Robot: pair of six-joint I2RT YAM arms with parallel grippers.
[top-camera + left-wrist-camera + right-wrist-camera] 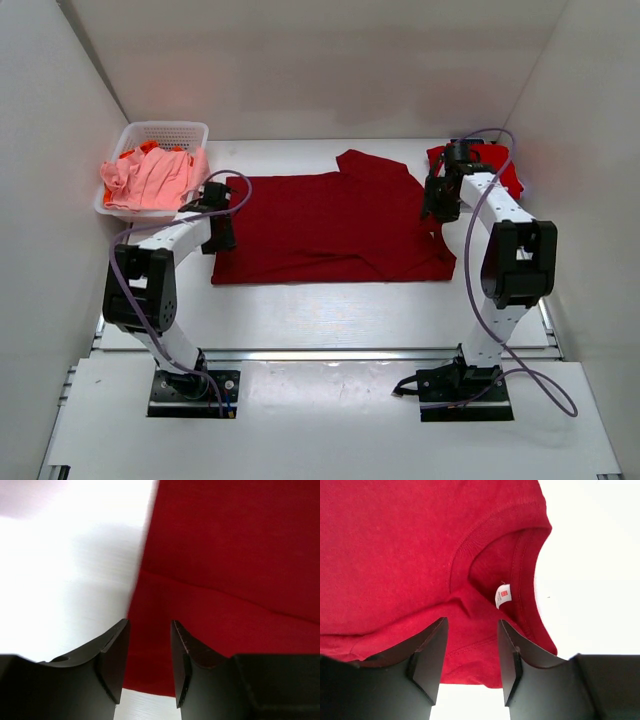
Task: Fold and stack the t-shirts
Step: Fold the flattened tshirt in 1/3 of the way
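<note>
Left end effector [148, 625] is parted to a moderate gap with nothing clamped; both dark fingers [112, 660] sit over the left edge of the dark maroon t-shirt [225, 580] near its near corner, and the cloth shows through the gap. Cannot tell whether the tips touch the cloth. A layer edge or crease runs diagonally across the shirt in the left wrist view, with white surface [65, 570] to the left of it. Right end effector [472, 622] is also parted to a moderate gap and holds nothing; it sits just near of the collar [485, 535], and the white neck label [503, 595] shows inside the neck opening. From the top view, left end effector [222, 238] is at the shirt's left edge and right end effector [434, 208] at its right edge by the neck. The dark maroon t-shirt [330, 225] lies flat mid-surface between the two arms, hem to the left and neck to the right, with one sleeve [375, 165] angling toward the far side. A bright red t-shirt [500, 165] lies at the far right, just behind the right arm's wrist. A white lattice basket [165, 130] stands at the far left, holding a salmon-pink t-shirt [150, 180] that drapes over its near rim, with an orange t-shirt [147, 150] behind it. The surface [330, 320] is white.
</note>
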